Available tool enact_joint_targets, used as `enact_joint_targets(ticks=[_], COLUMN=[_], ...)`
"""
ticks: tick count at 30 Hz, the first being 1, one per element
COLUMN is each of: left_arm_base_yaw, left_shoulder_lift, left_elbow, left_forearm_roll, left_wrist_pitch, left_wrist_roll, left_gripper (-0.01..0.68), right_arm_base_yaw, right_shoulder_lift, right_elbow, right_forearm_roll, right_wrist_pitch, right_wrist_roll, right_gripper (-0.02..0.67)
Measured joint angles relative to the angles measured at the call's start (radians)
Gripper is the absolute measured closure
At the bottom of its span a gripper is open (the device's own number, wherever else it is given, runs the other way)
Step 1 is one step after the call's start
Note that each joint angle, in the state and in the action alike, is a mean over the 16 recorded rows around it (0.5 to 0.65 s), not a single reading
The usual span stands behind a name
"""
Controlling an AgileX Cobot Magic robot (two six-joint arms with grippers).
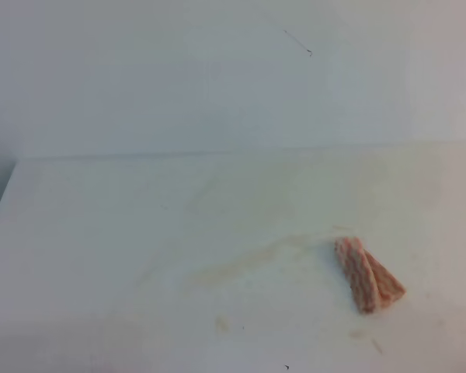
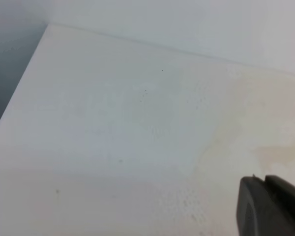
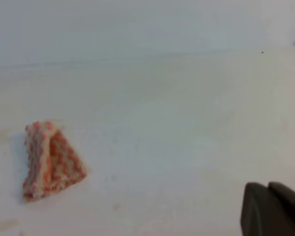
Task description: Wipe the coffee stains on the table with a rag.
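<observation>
The rag point(image 1: 367, 276), a pinkish-orange folded cloth with pale stripes, lies bunched on the white table point(image 1: 101, 233) at the right front. It also shows at the left of the right wrist view, rag point(image 3: 49, 162). Faint brownish coffee stains point(image 1: 233, 264) smear the tabletop left of the rag, with a small spot point(image 1: 222, 322) nearer the front. A pale tan patch point(image 2: 280, 155) shows in the left wrist view. My left gripper point(image 2: 264, 179) and my right gripper point(image 3: 268, 186) each show dark fingers pressed together, holding nothing. The right one hangs well to the right of the rag. Neither arm appears in the high view.
A pale wall point(image 1: 217, 78) rises behind the table's far edge. The table's left edge point(image 1: 0, 210) drops off to a dark gap. A thin dark mark point(image 1: 299, 43) sits on the wall.
</observation>
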Motion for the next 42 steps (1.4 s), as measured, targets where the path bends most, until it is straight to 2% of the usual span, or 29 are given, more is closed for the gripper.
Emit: enact_joint_targets(ticks=[42], left_arm_base_yaw=[0.000], left_shoulder_lift=[0.000], left_elbow=[0.000], left_forearm_roll=[0.000], left_wrist_pitch=[0.000], left_wrist_roll=[0.000], left_gripper=[0.672], right_arm_base_yaw=[-0.001], right_shoulder_lift=[0.000], right_elbow=[0.000], right_forearm_roll=[0.006], right_wrist_pitch=[0.011], right_wrist_roll=[-0.001], right_gripper=[0.651])
